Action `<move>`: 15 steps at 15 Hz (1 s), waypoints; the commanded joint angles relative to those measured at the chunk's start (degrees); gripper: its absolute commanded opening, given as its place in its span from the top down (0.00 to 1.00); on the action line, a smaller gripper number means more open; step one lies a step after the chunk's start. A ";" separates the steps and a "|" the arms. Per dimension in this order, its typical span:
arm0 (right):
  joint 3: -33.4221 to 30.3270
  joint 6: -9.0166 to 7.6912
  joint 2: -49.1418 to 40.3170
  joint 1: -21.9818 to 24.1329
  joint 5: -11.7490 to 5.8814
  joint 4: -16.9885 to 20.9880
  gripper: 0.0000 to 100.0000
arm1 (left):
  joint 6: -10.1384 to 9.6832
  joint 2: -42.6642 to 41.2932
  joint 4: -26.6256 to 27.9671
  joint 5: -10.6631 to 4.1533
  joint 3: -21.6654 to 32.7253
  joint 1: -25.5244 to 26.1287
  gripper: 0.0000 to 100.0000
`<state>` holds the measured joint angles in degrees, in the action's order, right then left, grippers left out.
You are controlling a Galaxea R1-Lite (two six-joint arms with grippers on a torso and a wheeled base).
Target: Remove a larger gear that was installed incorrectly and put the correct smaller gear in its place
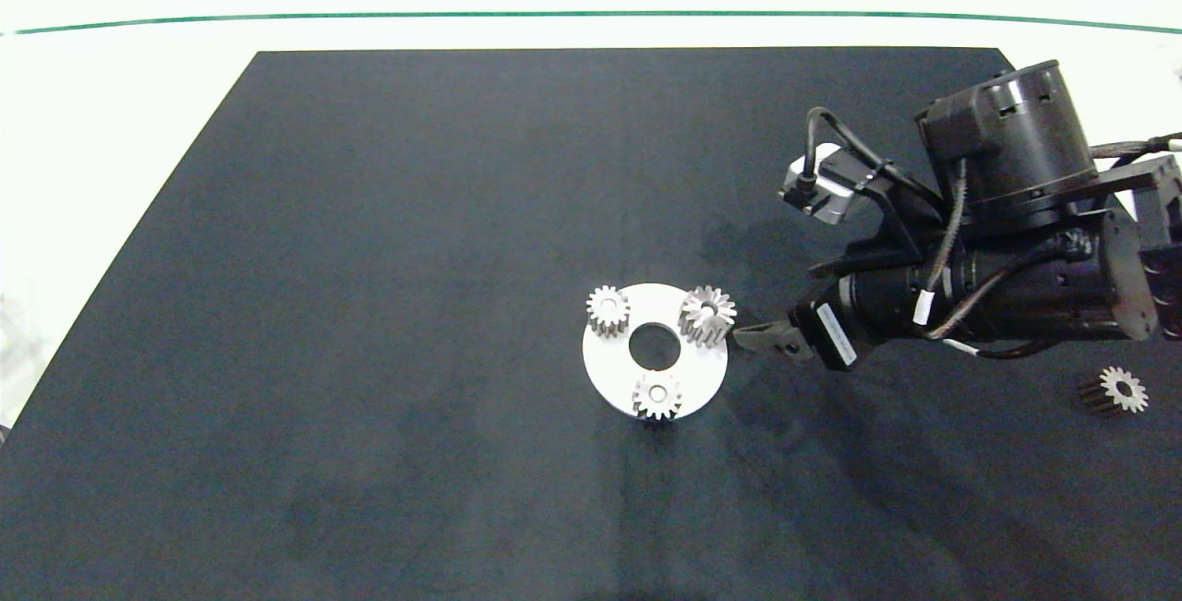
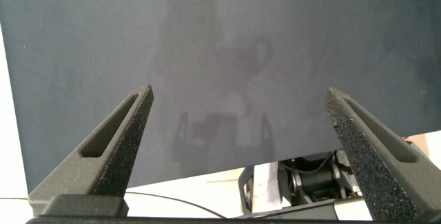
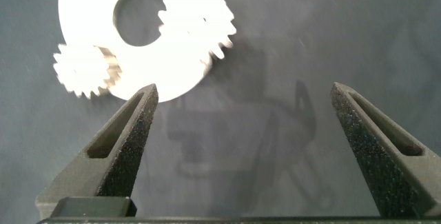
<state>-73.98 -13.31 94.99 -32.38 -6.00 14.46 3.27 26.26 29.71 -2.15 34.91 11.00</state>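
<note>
nothing swapped yet; larger gear [image 1: 708, 314] still seated on white disc [image 1: 702, 378]; smaller gear [image 1: 1121, 390] lying well apart; right gripper [image 1: 750, 339] just beside disc, spread wide, empty; left gripper [image 2: 240, 148] likewise wide, empty

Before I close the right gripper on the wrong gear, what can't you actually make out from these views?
- Larger gear: overexposed in the right wrist view, merging with the white disc; its seating is unclear.
- Right gripper: in the head view the gap between its fingers is unclear.
- Smaller gear: head view only, detail too small.
- Left gripper: absent from the head view; position relative to the disc unknown.
</note>
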 commanded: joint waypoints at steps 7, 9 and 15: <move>-5.20 -0.14 7.49 -2.51 -1.65 0.22 0.00 | -0.37 -0.24 0.17 -0.05 0.07 0.08 0.00; -5.29 -0.14 7.67 -2.60 -2.18 0.22 0.00 | -0.28 -0.51 0.17 -0.05 -0.02 0.08 0.00; -6.70 -0.14 10.04 -2.60 -2.62 0.22 0.00 | -0.28 -0.68 0.17 -0.05 -0.02 0.08 0.00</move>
<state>-80.37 -13.31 104.52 -34.97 -8.57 14.60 2.89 25.66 29.73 -2.17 34.95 11.07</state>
